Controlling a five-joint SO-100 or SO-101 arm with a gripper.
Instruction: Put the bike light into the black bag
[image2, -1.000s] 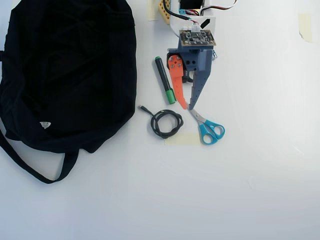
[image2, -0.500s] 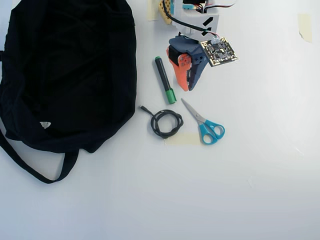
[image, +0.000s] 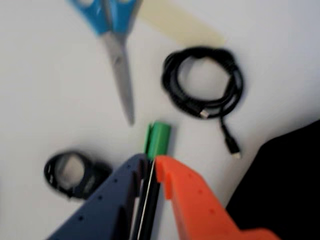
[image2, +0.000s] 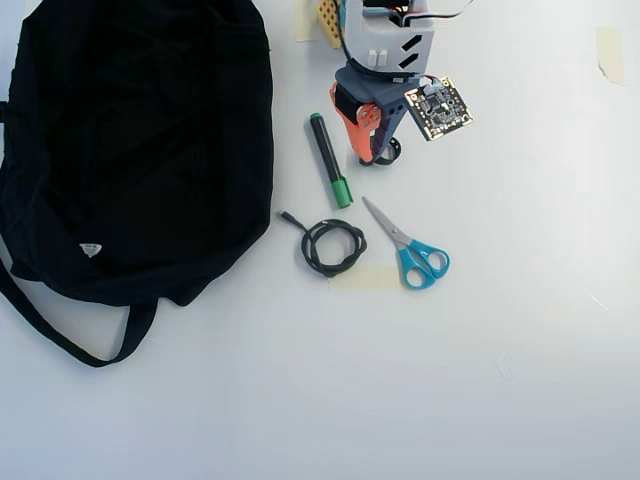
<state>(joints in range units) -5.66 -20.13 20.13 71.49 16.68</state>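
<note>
Seeing white table (image2: 520, 350), tape scraps on it. Black bag (image2: 140, 140) left in overhead view, contents not visible. Gripper (image: 150, 162) nearly closed, empty; bike light (image: 72, 175) beside it.

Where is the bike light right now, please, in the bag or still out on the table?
Out. The bike light lies on the white table beside the gripper, apart from the bag.

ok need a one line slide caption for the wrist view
Closed gripper hangs over the green-capped marker, bike light at left, with scissors, coiled cable and black bag around.
</note>
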